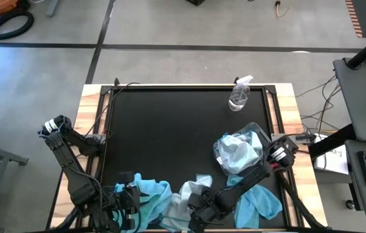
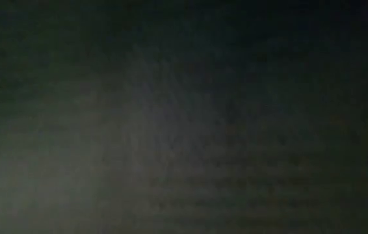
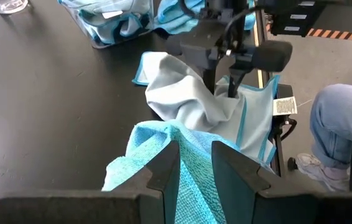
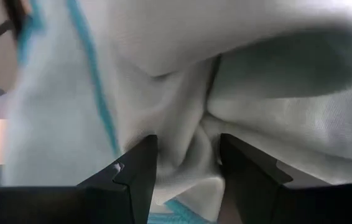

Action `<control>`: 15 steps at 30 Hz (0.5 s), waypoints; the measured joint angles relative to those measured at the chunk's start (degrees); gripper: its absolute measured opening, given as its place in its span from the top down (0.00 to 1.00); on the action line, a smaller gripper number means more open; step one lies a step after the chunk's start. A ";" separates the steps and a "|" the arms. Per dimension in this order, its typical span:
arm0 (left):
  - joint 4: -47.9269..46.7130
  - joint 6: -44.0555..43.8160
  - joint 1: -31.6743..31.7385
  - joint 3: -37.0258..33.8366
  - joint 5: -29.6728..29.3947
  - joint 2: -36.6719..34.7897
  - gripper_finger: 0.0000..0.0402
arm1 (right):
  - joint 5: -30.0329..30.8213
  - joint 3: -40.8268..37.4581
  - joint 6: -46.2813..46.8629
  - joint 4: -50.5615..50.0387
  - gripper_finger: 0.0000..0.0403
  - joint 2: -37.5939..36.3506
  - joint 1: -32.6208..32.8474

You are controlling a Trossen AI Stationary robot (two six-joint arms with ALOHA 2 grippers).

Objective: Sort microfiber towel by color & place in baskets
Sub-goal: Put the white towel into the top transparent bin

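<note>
A bright blue microfiber towel (image 1: 149, 197) lies bunched near the table's near edge, with my left gripper (image 1: 131, 194) shut on it. Beside it on the right sits a pale whitish towel with teal edging (image 3: 188, 99). My right gripper (image 4: 185, 146) stands open over it, a raised fold between its fingers. One clear basket (image 1: 258, 133) at the right holds pale and blue-trimmed towels. Another blue towel (image 1: 258, 204) lies near the right front corner. The low view is dark and shows nothing. My left gripper pinches a bunched part of the bright blue towel (image 3: 194, 171) between its two fingers, slanting down from the near left. One layer or several, I cannot tell. The rest of the cloth spreads slack toward the pale towel. My right gripper comes at the pale towel from above, slanting down from the right. Its open fingers (image 4: 135, 171) stand on either side of a raised fold (image 4: 185, 162) and sink into the cloth. The towel lies on the table.
A clear spray bottle (image 1: 240, 96) stands at the far right of the black mat (image 1: 170, 129). A person's leg in jeans (image 3: 344, 124) shows beyond the table's edge. Cables run along the wooden border.
</note>
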 joint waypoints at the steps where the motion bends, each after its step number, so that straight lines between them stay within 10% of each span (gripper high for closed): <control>1: 0.00 0.02 0.00 0.00 0.02 0.00 0.81 | -0.17 0.00 0.34 0.06 0.58 0.49 -0.09; 15: 0.37 0.02 0.00 0.00 0.00 0.00 0.81 | -0.33 0.17 0.32 0.18 0.63 1.47 -0.81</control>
